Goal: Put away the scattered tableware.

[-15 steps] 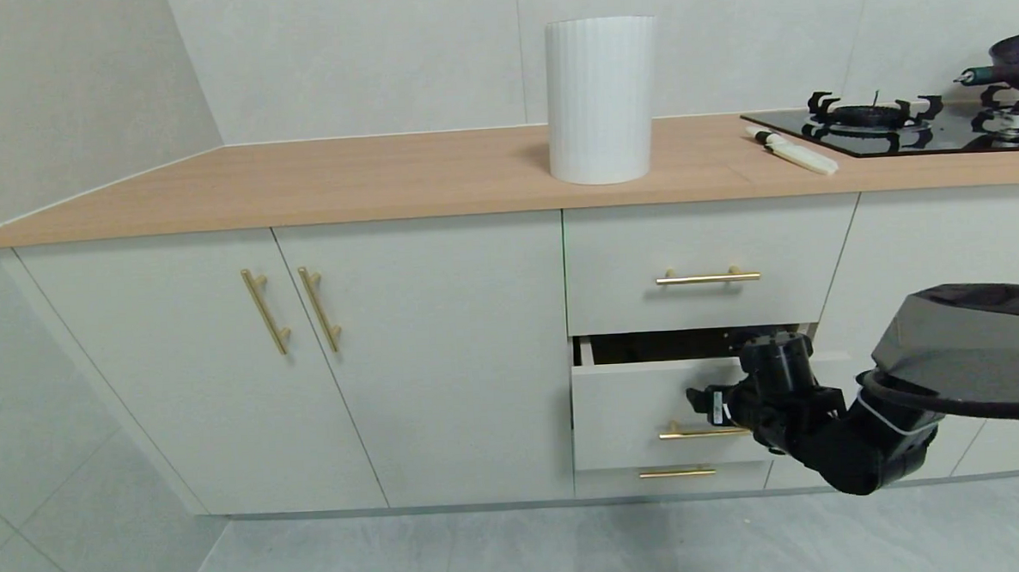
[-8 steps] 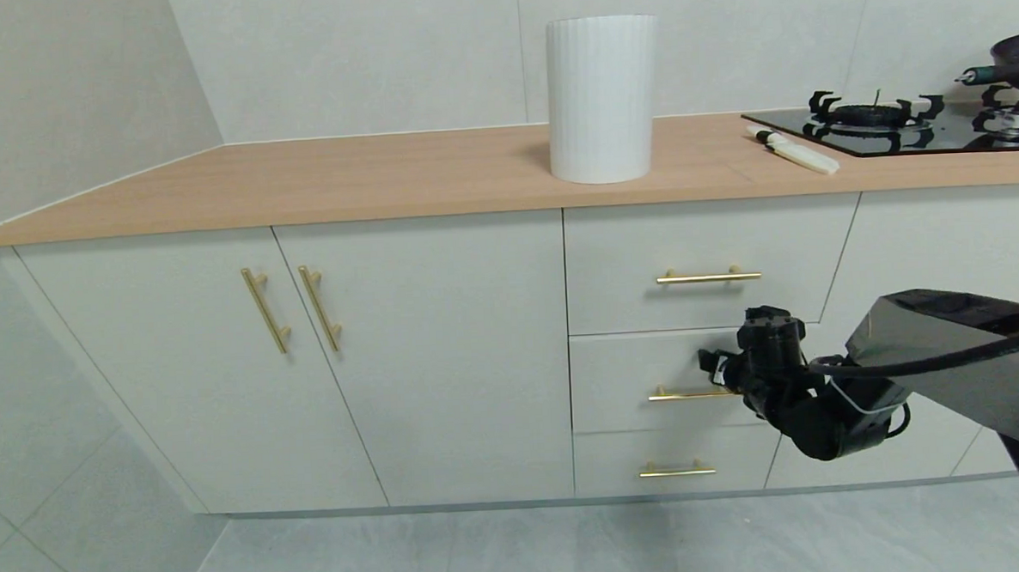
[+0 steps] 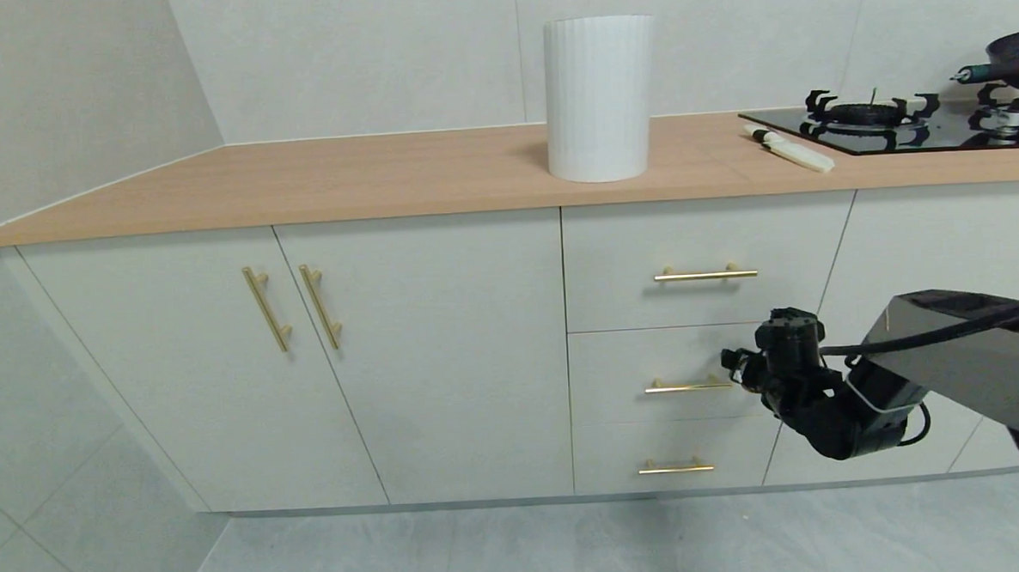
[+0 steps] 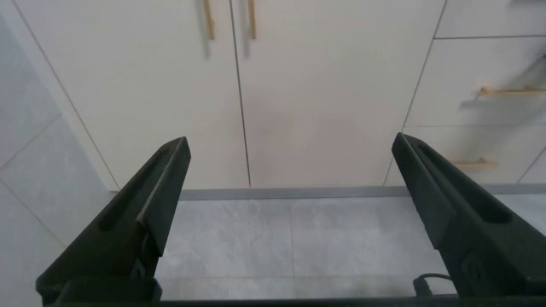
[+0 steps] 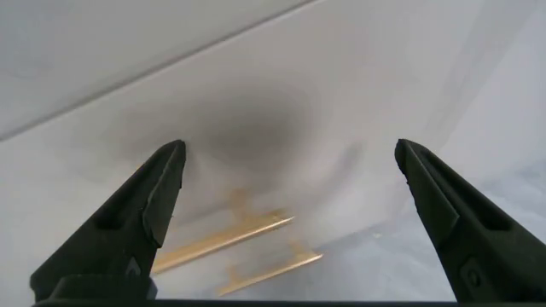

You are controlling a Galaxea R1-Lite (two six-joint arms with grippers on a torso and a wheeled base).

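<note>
Right pincer (image 3: 731, 371) sits low at the right of the head view, just beside the right end of the handle (image 3: 686, 387) on the middle drawer (image 3: 633, 362). Its jaws stand wide with nothing between them, and the right wrist view shows the right pincer (image 5: 288, 155) facing the drawer front with the handle (image 5: 226, 240) low in the frame. The left pincer (image 4: 290, 145) is also wide and empty, facing the cupboard doors (image 4: 230, 51).

The drawer is shut. What looks like a knife (image 3: 792, 151), too small to be sure of, lies on the bench (image 3: 341, 177) at the upper right, just beside the hob (image 3: 898, 123) and well apart from both pincers. A white canister (image 3: 596, 99) stands at the middle of the bench.

The likely trouble is that the knife lies out while the drawer is closed, so storage must be reopened. A grip at the handle's very end could slide off, or pull the drawer askew. The knife is thin and flat, so a shallow pinch may only push it against the hob or towards the bench edge.
</note>
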